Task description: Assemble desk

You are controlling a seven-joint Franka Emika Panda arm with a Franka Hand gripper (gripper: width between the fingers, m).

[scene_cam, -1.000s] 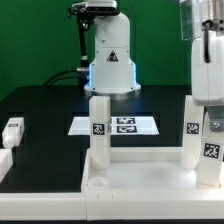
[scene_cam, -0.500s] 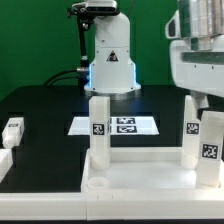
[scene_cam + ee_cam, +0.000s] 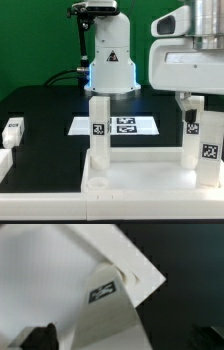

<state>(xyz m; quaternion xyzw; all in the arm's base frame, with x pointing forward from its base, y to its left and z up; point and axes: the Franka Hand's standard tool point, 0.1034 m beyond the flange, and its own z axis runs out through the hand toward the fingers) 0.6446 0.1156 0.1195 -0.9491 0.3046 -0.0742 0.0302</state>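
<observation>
The desk top (image 3: 120, 172) is lying on the black bench (image 3: 45, 110) at about 6 o'clock in the exterior view. Two white legs are standing up in it: one leg (image 3: 99, 128) near the middle and another leg (image 3: 192, 135) at about 3 o'clock. A third leg (image 3: 212, 148) is standing just beside that one. The gripper (image 3: 190, 104) is hanging right above them, and it is wide open. A loose leg (image 3: 12, 131) is lying at 9 o'clock. The marker board (image 3: 125, 125) is lying flat behind the desk.
</observation>
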